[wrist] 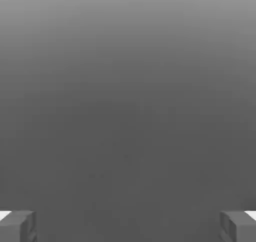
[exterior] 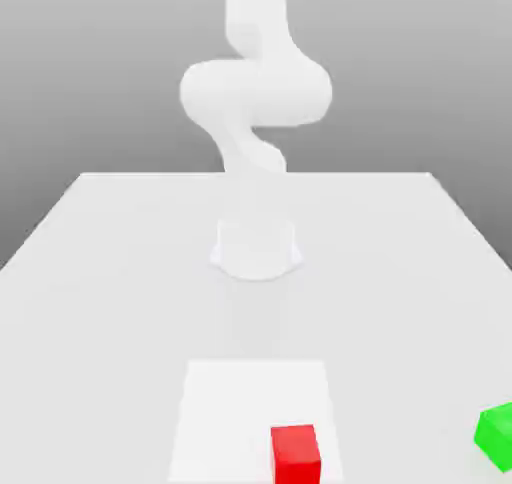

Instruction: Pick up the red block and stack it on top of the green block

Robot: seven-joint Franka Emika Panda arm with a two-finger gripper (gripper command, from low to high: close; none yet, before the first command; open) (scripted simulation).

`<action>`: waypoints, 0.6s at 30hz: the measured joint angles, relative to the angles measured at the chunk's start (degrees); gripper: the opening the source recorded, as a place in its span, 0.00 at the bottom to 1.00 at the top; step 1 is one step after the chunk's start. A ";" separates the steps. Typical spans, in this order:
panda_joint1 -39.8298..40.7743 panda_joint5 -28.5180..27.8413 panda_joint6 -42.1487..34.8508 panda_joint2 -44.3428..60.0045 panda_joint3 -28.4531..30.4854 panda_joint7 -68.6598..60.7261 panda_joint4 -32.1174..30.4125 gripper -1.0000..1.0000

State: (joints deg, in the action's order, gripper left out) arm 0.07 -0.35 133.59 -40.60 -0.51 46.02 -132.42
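Pale square: a flat white patch (exterior: 230, 412) lies on the bench (exterior: 110, 312), midway between the side edges and well away from the far edge.
Arm: the white arm (exterior: 256, 92) rises from its base, centred between the side edges and nearer the far edge than the patch is.
Red block: the red block (exterior: 296, 456) sits on the exterior view's right part of the patch, probably resting on it.
Green block: the green block (exterior: 497, 436) is well apart from the red block, toward the bench's edge on the exterior view's right.
Tool: the tool (wrist: 128, 227) is wide, its two fingers (wrist: 17, 227) far apart.
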 joint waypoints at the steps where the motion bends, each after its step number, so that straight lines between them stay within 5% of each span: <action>1: 0.03 -0.18 0.81 2.26 -0.21 0.11 -0.28 0.50; 18: -0.51 -2.22 13.30 37.75 -2.48 1.17 -4.68 0.50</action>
State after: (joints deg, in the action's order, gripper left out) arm -0.44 -2.57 146.90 -2.85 -2.99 47.19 -137.10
